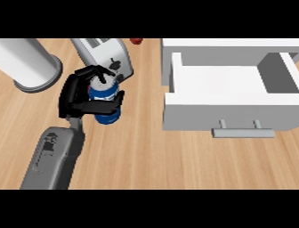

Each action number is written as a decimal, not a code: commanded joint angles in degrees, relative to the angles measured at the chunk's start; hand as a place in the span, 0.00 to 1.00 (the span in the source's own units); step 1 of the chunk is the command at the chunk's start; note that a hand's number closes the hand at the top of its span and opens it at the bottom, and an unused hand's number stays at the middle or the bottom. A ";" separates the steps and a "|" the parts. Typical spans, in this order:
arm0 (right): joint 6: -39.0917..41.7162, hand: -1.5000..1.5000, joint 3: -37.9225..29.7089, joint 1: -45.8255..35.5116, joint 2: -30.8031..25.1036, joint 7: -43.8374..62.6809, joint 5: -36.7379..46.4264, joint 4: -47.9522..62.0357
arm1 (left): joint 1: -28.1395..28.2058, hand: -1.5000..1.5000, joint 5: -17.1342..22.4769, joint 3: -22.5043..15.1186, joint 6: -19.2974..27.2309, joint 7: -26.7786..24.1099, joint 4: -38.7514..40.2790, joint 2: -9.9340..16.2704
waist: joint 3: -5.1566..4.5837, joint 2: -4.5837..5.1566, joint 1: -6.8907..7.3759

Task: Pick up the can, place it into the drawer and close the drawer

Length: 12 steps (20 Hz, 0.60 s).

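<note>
The wooden counter (178,160) fills the view. On it, toward three o'clock, stands a white cabinet (237,44) with its drawer (234,109) pulled out and open, a grey handle (243,132) on its front facing six o'clock. At ten o'clock stands a big white cylinder (21,60) on a grey round base. At twelve o'clock sits a grey toaster (106,55), with a small red thing (136,41) just beside it toward three o'clock, too little of it showing to name.

One grey forearm (54,158) comes in from seven o'clock, on the view's left. Its left hand (83,93) is curled round the blue-and-white can (106,100), fingers wrapped over the top and thumb across the front, so the hand is grasping the can. The can shows between fingers and thumb, its lower end poking out toward six o'clock. It sits just at the toaster's six o'clock side and well apart from the drawer, which lies toward three o'clock of it.

The right hand does not show.
</note>
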 commanded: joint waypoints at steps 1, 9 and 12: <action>2.41 0.00 -5.29 -2.73 -3.34 -1.90 -4.99 4.91 | -2.64 1.00 1.00 -6.47 5.10 7.07 -5.30 -0.72 | -0.02 0.19 -0.51; 0.95 0.00 -1.67 0.45 0.02 0.89 -0.77 -0.76 | -15.16 1.00 -2.63 -9.89 11.00 17.82 -6.31 -0.76 | -0.04 0.23 -0.68; 0.62 0.00 -1.49 -3.14 -0.58 0.32 0.17 2.70 | -21.93 1.00 -0.71 -10.26 13.18 14.72 1.44 -0.76 | -0.05 0.38 -0.84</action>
